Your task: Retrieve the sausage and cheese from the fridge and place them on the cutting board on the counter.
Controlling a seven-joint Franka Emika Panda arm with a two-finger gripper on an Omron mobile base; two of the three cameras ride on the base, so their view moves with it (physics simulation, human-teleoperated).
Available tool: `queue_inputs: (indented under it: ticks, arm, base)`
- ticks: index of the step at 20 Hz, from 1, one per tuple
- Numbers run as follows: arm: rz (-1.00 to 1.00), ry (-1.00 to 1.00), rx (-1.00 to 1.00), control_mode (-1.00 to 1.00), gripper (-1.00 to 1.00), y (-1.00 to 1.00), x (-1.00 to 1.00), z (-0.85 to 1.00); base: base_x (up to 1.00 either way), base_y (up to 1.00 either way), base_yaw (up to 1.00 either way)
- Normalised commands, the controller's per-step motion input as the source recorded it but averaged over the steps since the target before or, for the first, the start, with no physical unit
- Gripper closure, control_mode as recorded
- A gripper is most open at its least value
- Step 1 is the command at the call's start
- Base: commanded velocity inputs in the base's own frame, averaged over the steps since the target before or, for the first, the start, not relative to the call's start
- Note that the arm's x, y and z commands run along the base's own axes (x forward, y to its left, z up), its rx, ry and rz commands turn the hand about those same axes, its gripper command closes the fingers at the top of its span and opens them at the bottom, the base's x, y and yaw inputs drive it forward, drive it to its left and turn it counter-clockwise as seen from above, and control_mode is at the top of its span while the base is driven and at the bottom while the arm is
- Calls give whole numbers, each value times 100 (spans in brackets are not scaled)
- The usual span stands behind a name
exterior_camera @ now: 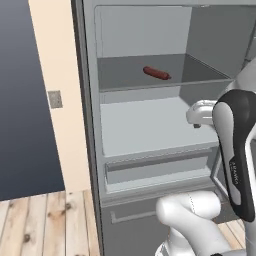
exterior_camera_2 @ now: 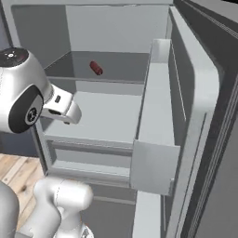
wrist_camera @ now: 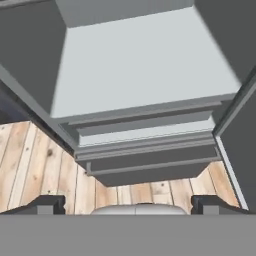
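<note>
One sausage (exterior_camera: 156, 73) on fridge (exterior_camera: 145, 130) shelf, no readable writing

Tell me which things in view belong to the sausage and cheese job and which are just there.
Belong to the job:
sausage, lying on the upper shelf
fridge, door open
gripper, open and empty

Just there:
wood floor
wall plate

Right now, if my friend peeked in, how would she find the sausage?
Look into the open fridge, the tall grey box with pale shelves. Go to the upper shelf, the darker grey one above the wide pale shelf. The sausage lies there on its side, a small dark red link with rounded ends, the only coloured thing among all that grey.
</note>
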Motion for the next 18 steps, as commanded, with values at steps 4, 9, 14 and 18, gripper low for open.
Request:
queue_inputs:
  ticks: [4, 9, 14, 18]
  arm:
    - [0, 0, 0, 100, -100, 0, 0, 0]
    - [0, 0, 0, 100, -100, 0, 0, 0]
    - [0, 0, 0, 100, -100, 0, 0, 0]
    - [1, -6, 0, -100, -100, 0, 21, 9]
  base:
    - [62, -1, -21]
    - [81, 0, -13]
    - [17, -6, -1]
    - [39, 0, 0]
